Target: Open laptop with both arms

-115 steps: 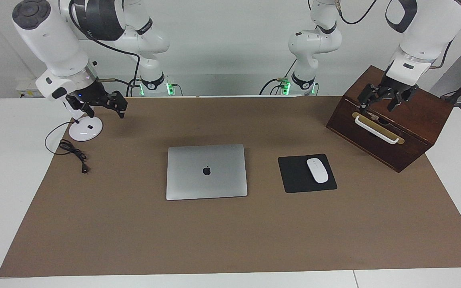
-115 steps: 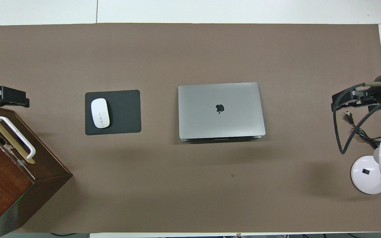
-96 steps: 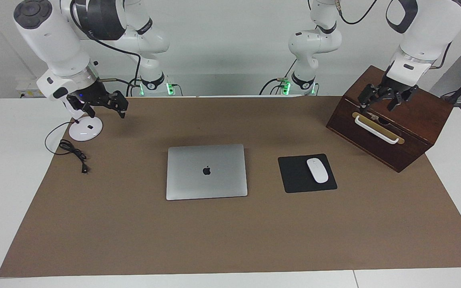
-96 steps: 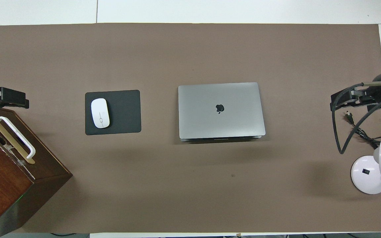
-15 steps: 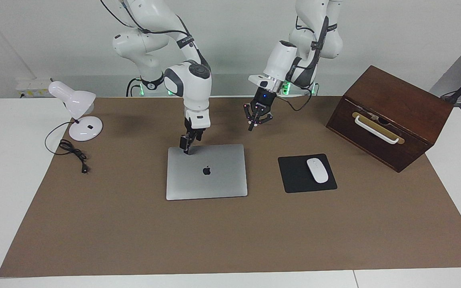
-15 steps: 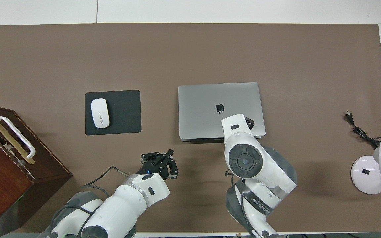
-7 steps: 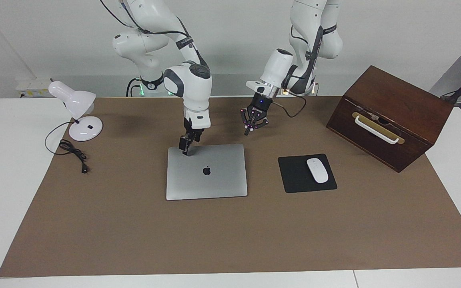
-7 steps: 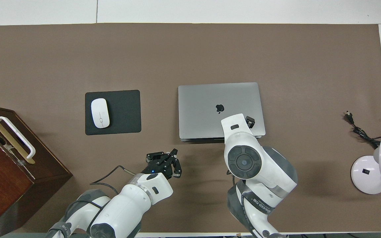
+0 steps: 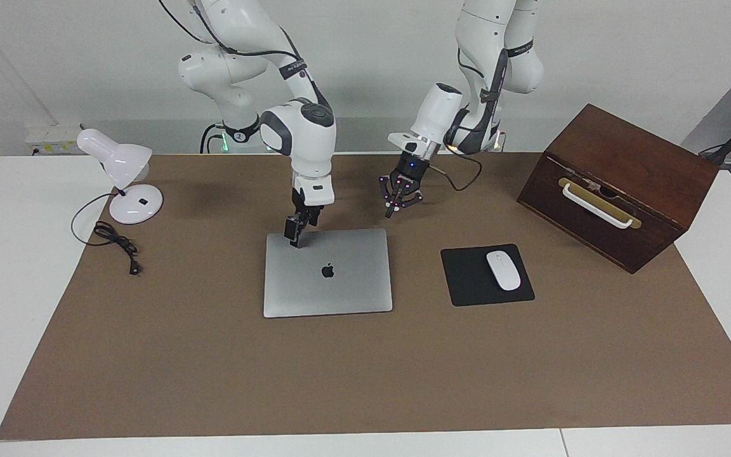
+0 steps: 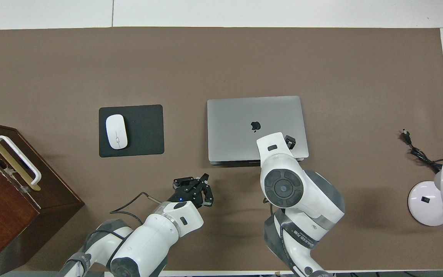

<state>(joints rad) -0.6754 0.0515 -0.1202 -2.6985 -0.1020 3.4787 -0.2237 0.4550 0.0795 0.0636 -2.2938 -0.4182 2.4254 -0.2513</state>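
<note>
Laptop (image 9: pixel 327 273) (image 10: pixel 257 128): flat silver-grey metal slab, rounded corners, lid shut, mid brown mat (image 9: pixel 365 381). Right gripper (image 9: pixel 294 236) (image 10: pixel 290 142) points down at lid's corner nearest robots, toward right arm's end; finger state cannot tell. Left gripper (image 9: pixel 396 198) (image 10: pixel 195 186), black fingers spread, hangs over mat just beside laptop. Matte black mouse pad (image 9: pixel 467 285) nearby.

Wide bare stretch of brown mat (image 9: pixel 365 381) farther from the robots than the laptop (image 9: pixel 327 279). Narrow open lane between laptop and mouse pad (image 9: pixel 467 282). On the pad, a white mouse (image 9: pixel 503 270); toward the left arm's end, a wooden box (image 9: pixel 619 184). Toward the right arm's end, lamp (image 9: pixel 125 190) and cable (image 9: pixel 115 244), well apart from the laptop. Right gripper (image 9: pixel 294 236) down at the lid's corner nearest its arm. Left gripper (image 9: pixel 396 202) over bare mat by the laptop's robot-side edge, fingers spread.
</note>
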